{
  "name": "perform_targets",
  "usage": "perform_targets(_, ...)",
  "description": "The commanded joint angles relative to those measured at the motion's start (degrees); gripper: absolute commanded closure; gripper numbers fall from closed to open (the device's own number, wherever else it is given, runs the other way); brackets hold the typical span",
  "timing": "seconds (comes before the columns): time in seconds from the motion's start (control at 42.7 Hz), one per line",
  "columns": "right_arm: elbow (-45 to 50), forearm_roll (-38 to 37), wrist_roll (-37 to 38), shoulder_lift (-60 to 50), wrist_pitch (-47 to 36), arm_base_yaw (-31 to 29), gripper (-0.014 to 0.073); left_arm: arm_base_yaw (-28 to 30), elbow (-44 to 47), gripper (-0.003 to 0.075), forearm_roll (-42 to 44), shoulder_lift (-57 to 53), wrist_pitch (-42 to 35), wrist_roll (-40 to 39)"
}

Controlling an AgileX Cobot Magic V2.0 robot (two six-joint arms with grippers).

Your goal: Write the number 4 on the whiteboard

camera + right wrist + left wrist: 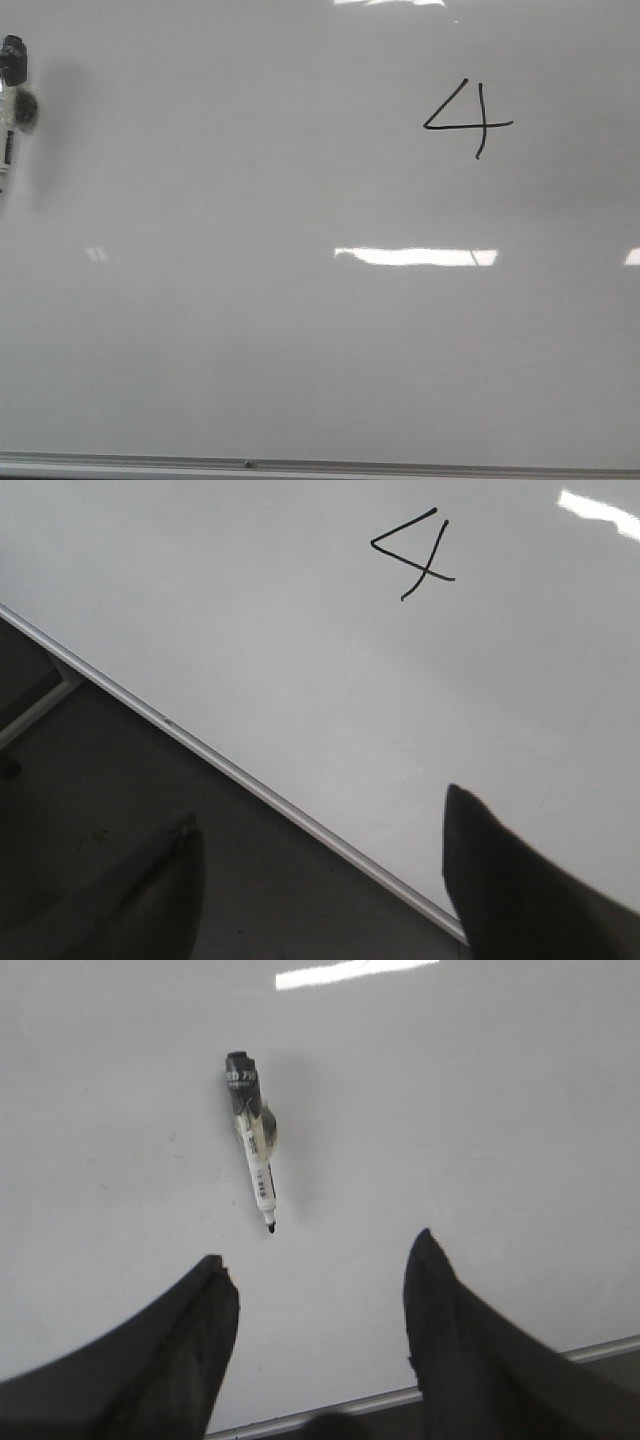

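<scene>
The number 4 [468, 118] is sitting complete in the upper right part of the whiteboard [300, 350]. The marker [253, 1136] is lying uncapped, well apart from it. Both the left end effector [320, 1278] and the right end effector [320, 852] are gaping wide, holding nothing. A careless sweep is risking a smear, and the exposed tip may be drying.

Even, dim-grey overhead light. Glare strips on whiteboard [300, 350], centre and top of front frame. Soft shadow beside marker [12, 110] at left edge. Wrist views slightly blurred.
</scene>
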Motion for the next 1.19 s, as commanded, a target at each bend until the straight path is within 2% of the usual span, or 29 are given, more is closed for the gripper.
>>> perform_targets(0.0,-1.79,0.11,0.17,0.21,-3.57,-0.21,0.0067,-0.46,-2.05,0.0344,0.21,-0.42,-2.30,0.17)
perform_targets(0.094,-1.79,0.11,0.17,0.21,-3.57,-0.21,0.0083,-0.46,-2.05,0.0344,0.21,-0.42,-2.65,0.17)
perform_targets(0.257,-1.79,0.11,0.17,0.21,-3.56,-0.21,0.0286,-0.46,-2.05,0.0375,0.21,-0.42,-2.65,0.17)
perform_targets(0.351,-1.79,0.11,0.17,0.21,-3.56,-0.21,0.0433,-0.46,-1.95,0.0435,0.21,-0.42,-2.65,0.17)
perform_targets(0.421,-1.79,0.11,0.17,0.21,-3.56,-0.21,0.0511,-0.46,-1.95,0.0486,0.21,-0.42,-2.65,0.17)
perform_targets(0.608,-1.79,0.11,0.17,0.21,-3.56,-0.21,0.0652,-0.46,-1.95,0.0634,0.09,-0.42,-2.65,0.17)
perform_targets(0.796,-1.79,0.04,0.17,0.21,-3.53,-0.21,0.0662,-0.46,-1.95,0.0740,0.00,-0.42,-2.65,0.17)
perform_targets(1.17,-1.79,0.04,0.17,0.21,-3.39,-0.21,0.0662,-0.46,-1.95,0.0741,0.00,-0.42,-2.65,0.17)
